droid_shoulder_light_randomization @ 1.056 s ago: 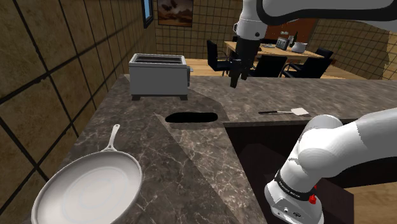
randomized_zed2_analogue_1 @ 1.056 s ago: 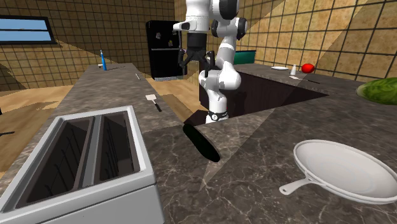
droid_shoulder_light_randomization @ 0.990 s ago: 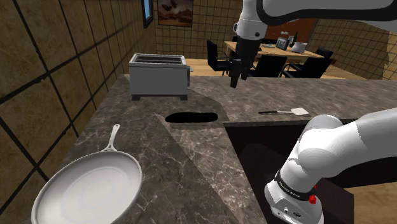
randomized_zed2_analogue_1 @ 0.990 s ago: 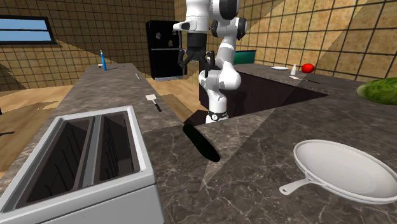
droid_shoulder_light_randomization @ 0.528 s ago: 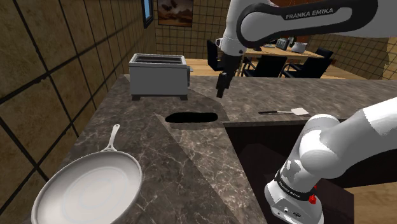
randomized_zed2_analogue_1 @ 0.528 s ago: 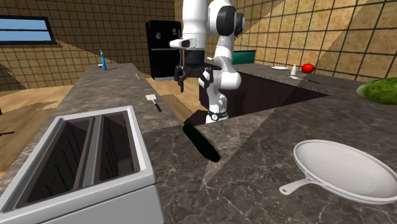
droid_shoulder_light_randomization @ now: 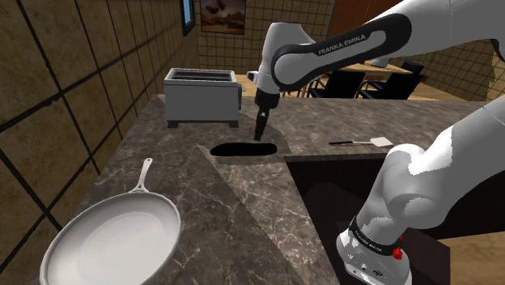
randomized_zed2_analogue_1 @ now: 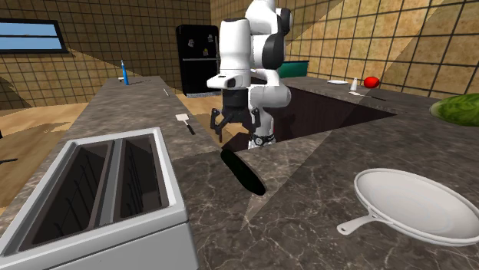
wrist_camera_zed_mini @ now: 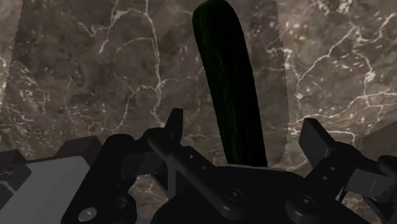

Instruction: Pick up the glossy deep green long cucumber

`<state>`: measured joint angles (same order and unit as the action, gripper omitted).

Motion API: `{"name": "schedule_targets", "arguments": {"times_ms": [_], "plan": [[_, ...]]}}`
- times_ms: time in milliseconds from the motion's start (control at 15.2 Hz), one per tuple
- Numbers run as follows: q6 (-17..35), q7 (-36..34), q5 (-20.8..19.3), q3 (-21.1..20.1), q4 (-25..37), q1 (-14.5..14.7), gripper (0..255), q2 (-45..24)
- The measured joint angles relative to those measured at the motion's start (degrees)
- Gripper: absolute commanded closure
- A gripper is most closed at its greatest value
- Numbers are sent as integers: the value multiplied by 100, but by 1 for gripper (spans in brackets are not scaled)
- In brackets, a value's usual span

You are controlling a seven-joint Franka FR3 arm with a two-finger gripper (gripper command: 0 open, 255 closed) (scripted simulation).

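Observation:
A long, glossy, very dark green cucumber (droid_shoulder_light_randomization: 243,149) lies flat on the dark marble counter (droid_shoulder_light_randomization: 243,194), between the toaster and the sunken recess. In the second exterior view the cucumber (randomized_zed2_analogue_1: 242,173) sits just below and in front of my gripper (randomized_zed2_analogue_1: 231,132). My gripper (droid_shoulder_light_randomization: 260,136) hangs a short way above the cucumber's end nearer the shoulder view's right, pointing down, open. In the wrist view the cucumber (wrist_camera_zed_mini: 230,89) runs lengthwise between the spread fingers of the gripper (wrist_camera_zed_mini: 245,127), which do not touch it.
A grey two-slot toaster (droid_shoulder_light_randomization: 202,95) stands behind the cucumber. A pale frying pan (droid_shoulder_light_randomization: 113,243) rests near the counter's front. A spatula (droid_shoulder_light_randomization: 364,142) lies by the dark recess (droid_shoulder_light_randomization: 340,186). A watermelon (randomized_zed2_analogue_1: 460,109) and a tomato (randomized_zed2_analogue_1: 371,81) sit far off.
The arm has swung toward the shoulder view's left and come down from high over the counter's back to just above the cucumber. The fingers stay open.

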<state>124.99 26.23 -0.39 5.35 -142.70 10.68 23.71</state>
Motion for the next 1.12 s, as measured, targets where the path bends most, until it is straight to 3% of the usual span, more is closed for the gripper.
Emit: {"name": "schedule_targets", "arguments": {"times_ms": [330, 792, 858, 1122], "plan": [[849, 825, 261, 86, 98, 339, 0, -814], [1451, 1008, 369, 121, -73, 392, 0, -1233], [1487, 1006, 375, 118, -82, 397, 255, -1261], [1518, 1007, 380, 116, -90, 400, 255, -1280]]}}
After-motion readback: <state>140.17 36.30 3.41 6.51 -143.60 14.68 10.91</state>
